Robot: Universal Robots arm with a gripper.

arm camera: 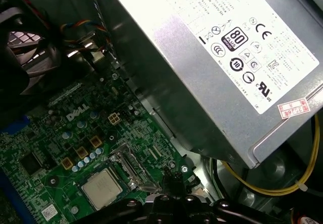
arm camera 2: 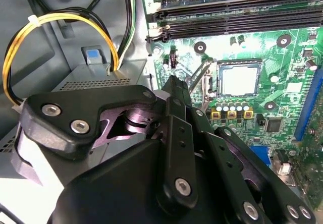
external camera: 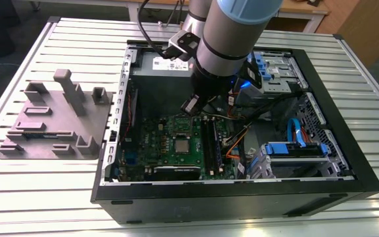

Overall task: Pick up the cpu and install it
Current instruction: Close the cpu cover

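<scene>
Flat in its socket [arm camera 2: 240,63] sits the cpu [arm camera 2: 240,80], lid up, near the closed end effector [arm camera 2: 173,81].

Arm [external camera: 239,24] cut off by exterior view's top edge; hides part of power supply [external camera: 160,64]. cpu [external camera: 182,144] too small for detail there. Power supply cropped in first wrist view.

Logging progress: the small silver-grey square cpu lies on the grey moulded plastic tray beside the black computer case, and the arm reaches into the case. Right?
No. The small silver-grey square cpu sits in the socket on the green motherboard inside the black computer case, not on the grey moulded plastic tray; both wrist views show it. The arm does reach into the case.
</scene>
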